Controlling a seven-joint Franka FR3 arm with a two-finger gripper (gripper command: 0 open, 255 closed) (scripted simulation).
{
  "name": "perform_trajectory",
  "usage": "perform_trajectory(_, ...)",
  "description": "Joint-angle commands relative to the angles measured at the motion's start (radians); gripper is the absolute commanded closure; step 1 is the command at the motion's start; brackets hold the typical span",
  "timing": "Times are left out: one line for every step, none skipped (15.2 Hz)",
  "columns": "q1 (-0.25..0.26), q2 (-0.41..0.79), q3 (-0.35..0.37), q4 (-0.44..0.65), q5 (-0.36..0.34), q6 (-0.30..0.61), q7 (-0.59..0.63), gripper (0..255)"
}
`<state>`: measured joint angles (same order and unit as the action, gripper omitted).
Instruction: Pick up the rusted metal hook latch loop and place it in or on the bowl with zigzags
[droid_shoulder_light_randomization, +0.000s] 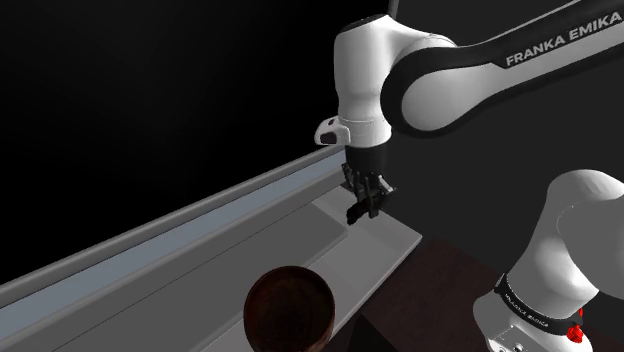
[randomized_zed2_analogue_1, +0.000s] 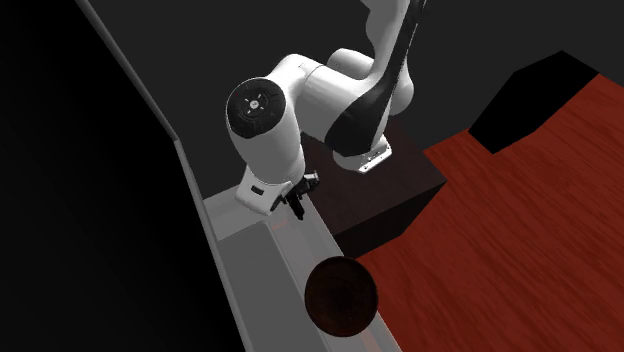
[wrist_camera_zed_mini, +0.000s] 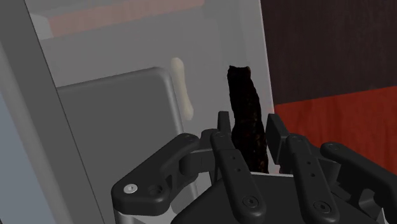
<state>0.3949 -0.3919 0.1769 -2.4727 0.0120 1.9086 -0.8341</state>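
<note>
A dark, rust-mottled metal latch piece sticks out from between the black fingers, and my gripper is shut on it. In the shoulder view the gripper hangs just above the grey ledge near its end, pointing down. The second exterior view shows the gripper over the same grey strip. A dark brown round bowl stands on the ledge nearer the camera, apart from the gripper. That bowl sits at the strip's near edge in the second exterior view.
A raised grey rail runs along the far side of the ledge, with a black area beyond it. A dark wooden stand borders the ledge end, and a red wood floor lies past it. A cream handle sits beside a grey panel.
</note>
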Motion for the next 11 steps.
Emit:
perform_trajectory(0.022,0.05,0.039,0.046,0.018,0.002,0.055,255)
perform_trajectory(0.03,0.071,0.056,0.068,0.023,0.002,0.078,255)
perform_trajectory(0.039,0.094,0.072,0.091,0.028,0.001,0.102,255)
perform_trajectory(0.047,0.117,0.087,0.114,0.031,-0.001,0.125,255)
perform_trajectory(0.055,0.14,0.103,0.139,0.034,-0.002,0.149,255)
perform_trajectory(0.063,0.165,0.118,0.165,0.035,-0.004,0.173,255)
perform_trajectory(0.07,0.19,0.132,0.192,0.035,-0.006,0.197,255)
perform_trajectory(0.078,0.216,0.146,0.22,0.034,-0.008,0.221,255)
perform_trajectory(0.085,0.243,0.16,0.249,0.031,-0.011,0.245,255)
perform_trajectory(0.093,0.27,0.174,0.279,0.028,-0.015,0.27,255)
perform_trajectory(0.101,0.299,0.186,0.31,0.023,-0.019,0.294,255)
